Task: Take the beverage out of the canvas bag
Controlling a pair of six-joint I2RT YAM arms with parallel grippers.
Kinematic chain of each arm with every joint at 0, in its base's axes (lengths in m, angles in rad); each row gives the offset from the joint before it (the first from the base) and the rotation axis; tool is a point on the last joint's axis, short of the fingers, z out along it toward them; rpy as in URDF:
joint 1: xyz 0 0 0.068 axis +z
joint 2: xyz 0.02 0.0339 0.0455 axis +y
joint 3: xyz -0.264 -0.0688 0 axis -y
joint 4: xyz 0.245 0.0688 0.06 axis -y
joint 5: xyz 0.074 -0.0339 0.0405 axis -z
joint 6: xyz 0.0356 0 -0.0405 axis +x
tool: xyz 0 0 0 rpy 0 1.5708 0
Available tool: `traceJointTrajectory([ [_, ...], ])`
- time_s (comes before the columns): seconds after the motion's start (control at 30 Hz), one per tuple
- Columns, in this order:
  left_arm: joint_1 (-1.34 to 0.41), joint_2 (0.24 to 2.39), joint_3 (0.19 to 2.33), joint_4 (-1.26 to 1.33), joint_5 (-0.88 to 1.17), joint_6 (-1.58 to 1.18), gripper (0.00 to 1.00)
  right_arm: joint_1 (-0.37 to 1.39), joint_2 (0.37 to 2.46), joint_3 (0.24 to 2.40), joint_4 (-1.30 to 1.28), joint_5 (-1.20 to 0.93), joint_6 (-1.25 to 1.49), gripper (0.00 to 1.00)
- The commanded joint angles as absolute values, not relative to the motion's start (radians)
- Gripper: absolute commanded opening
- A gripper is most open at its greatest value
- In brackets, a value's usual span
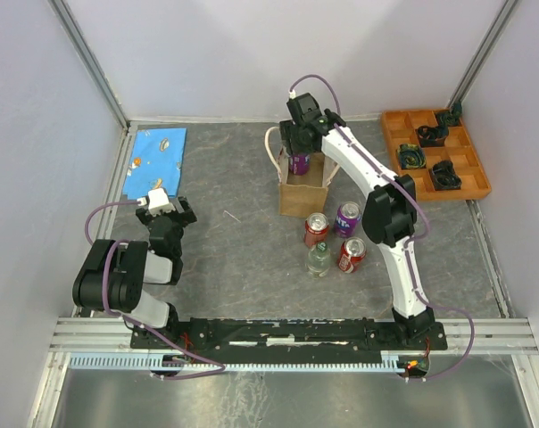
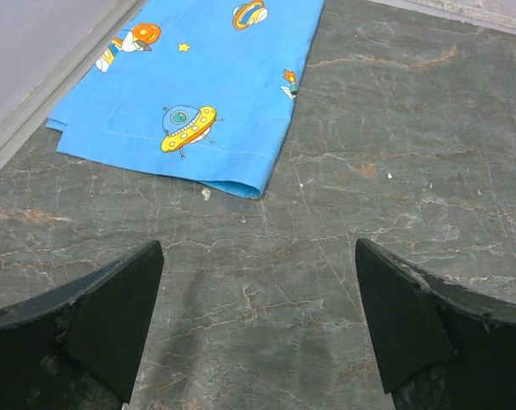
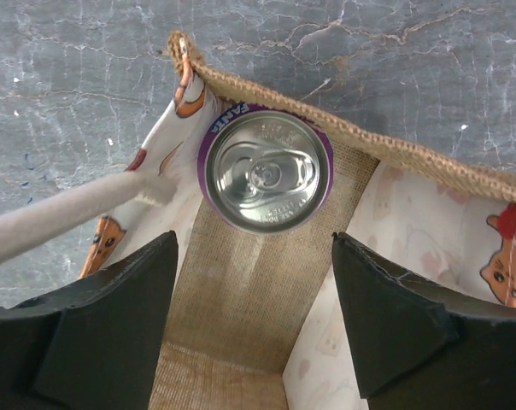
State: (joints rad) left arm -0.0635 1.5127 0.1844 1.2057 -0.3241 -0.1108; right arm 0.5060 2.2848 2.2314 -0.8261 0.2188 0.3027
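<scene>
Can [image 3: 265,171], purple Fanta with a silver top and its tab in place, stands upright inside the bag [image 3: 412,154], against a burlap wall near a corner. Right gripper [image 3: 254,243] hangs over the bag's mouth, fingers spread wide either side of the can, gripping nothing. Left gripper [image 2: 258,248] hovers over the table [image 2: 395,171], fingers wide apart and empty, near a blue cloth [image 2: 215,85].

2 black-and-white arms [image 1: 377,181], purple cables [image 1: 315,78]
</scene>
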Motion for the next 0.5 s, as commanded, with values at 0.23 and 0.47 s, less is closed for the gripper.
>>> traceJointTrajectory([
  [0.23, -0.066, 1.520, 0.204, 1.240, -0.345, -0.060, 0.99, 0.491, 2.375, 2.352, -0.732, 0.283, 0.243, 0.86],
  [0.47, -0.066, 1.521, 0.204, 1.240, -0.346, -0.060, 0.99, 0.481, 2.438, 2.385, -0.722, 0.288, 0.235, 0.86],
])
